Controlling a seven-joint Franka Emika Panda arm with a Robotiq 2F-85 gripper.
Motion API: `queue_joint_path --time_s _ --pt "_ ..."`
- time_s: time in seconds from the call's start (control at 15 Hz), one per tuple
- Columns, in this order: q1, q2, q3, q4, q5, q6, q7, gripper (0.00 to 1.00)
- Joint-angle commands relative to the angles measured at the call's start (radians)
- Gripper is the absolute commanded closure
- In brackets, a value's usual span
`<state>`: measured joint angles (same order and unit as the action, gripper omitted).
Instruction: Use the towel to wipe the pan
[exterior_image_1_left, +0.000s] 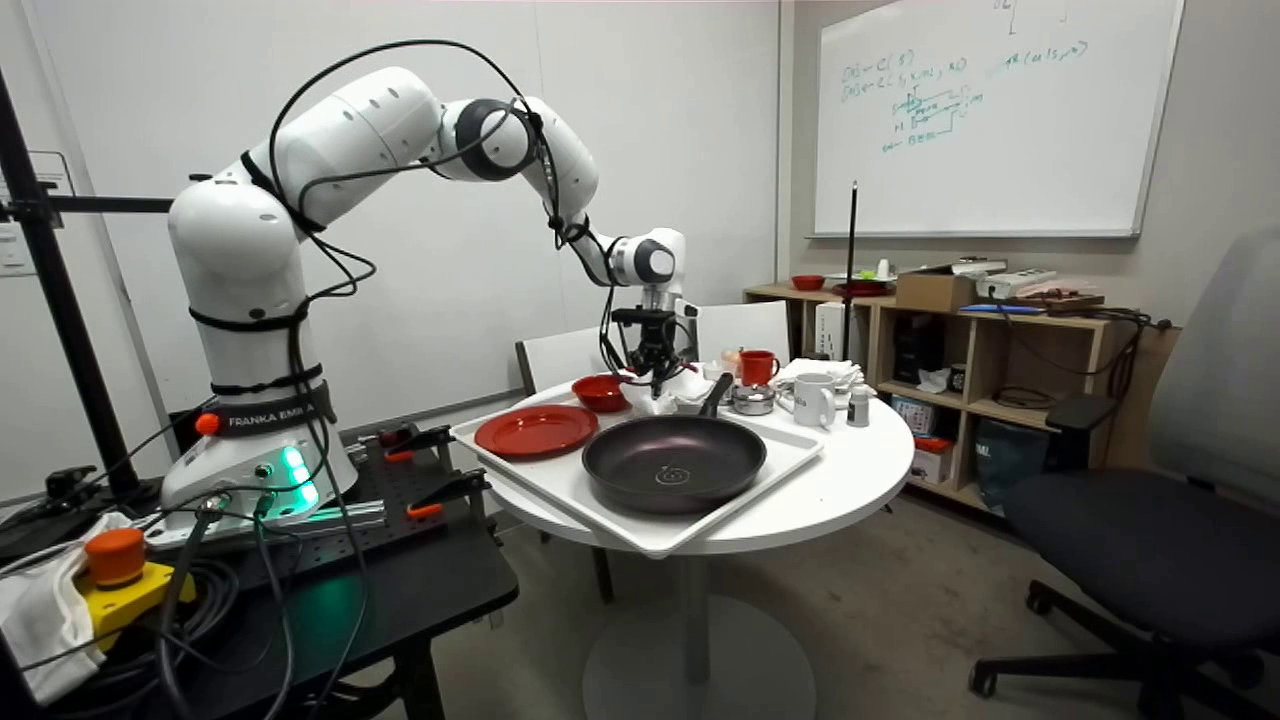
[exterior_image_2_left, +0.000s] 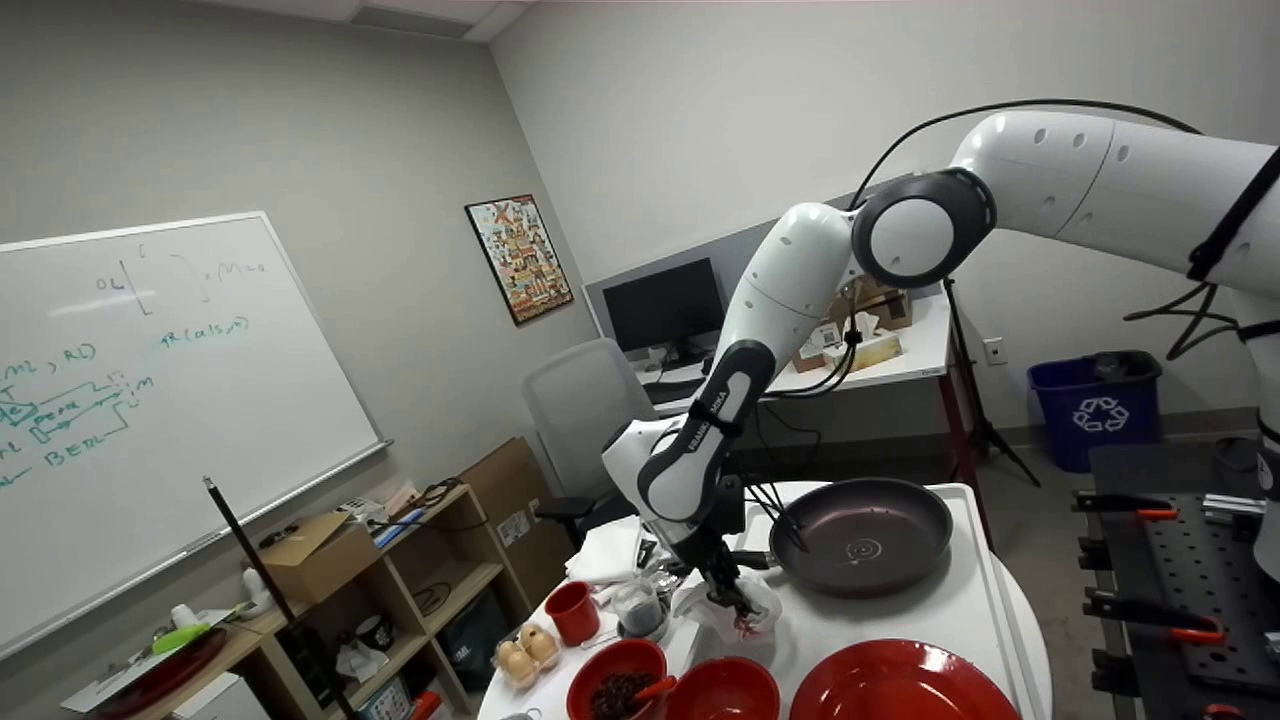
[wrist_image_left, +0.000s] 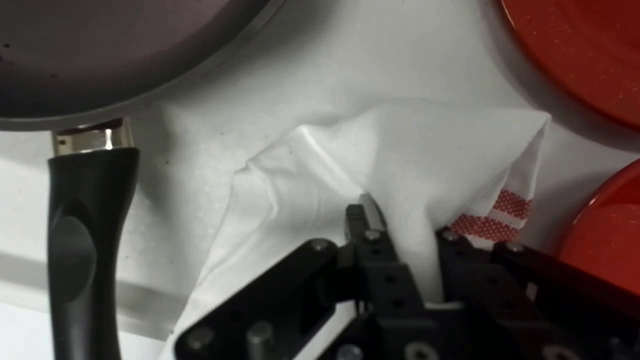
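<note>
The large black pan (exterior_image_1_left: 672, 470) rests on a white tray (exterior_image_1_left: 560, 485); it also shows in an exterior view (exterior_image_2_left: 865, 540) and at the upper left of the wrist view (wrist_image_left: 125, 50). Its black handle (wrist_image_left: 90, 250) points over the tray's edge. The white towel (wrist_image_left: 415, 145) with a red checked stripe lies crumpled beside the pan; it also shows in an exterior view (exterior_image_2_left: 765, 605). My gripper (wrist_image_left: 405, 225) is low over the tray, its fingers closed on a bunched fold of the towel. The right fingertip is hidden by cloth. The towel is apart from the pan.
A red plate (exterior_image_1_left: 537, 430) and a red bowl (exterior_image_1_left: 600, 392) stand on the tray's other side. A red mug (exterior_image_1_left: 758, 367), a white mug (exterior_image_1_left: 813, 400), a small metal pot (exterior_image_1_left: 752, 398), eggs (exterior_image_2_left: 525, 655) and a filled red bowl (exterior_image_2_left: 620, 685) crowd beyond the tray.
</note>
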<state>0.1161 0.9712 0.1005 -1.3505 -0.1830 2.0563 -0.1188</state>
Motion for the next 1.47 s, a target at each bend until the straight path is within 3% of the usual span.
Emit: queue_joint_path --time_s 0.0,0.4,0.47,0.6,1.13,1.4 --pt "0.031 0.062 -0.018 0.065 0.007 -0.032 -0.002 0.96" --pt "0.043 0.085 -0.033 0.049 -0.011 -0.012 -0.009 0.96" --pt "0.043 0.082 -0.035 0.045 -0.011 -0.012 -0.007 0.6" --pt "0.042 0.075 -0.037 0.037 -0.011 -0.006 -0.008 0.59" --pt "0.035 -0.001 -0.037 -0.037 -0.013 0.049 -0.01 0.01" --pt "0.032 -0.106 -0.039 -0.142 -0.015 0.127 0.004 0.0"
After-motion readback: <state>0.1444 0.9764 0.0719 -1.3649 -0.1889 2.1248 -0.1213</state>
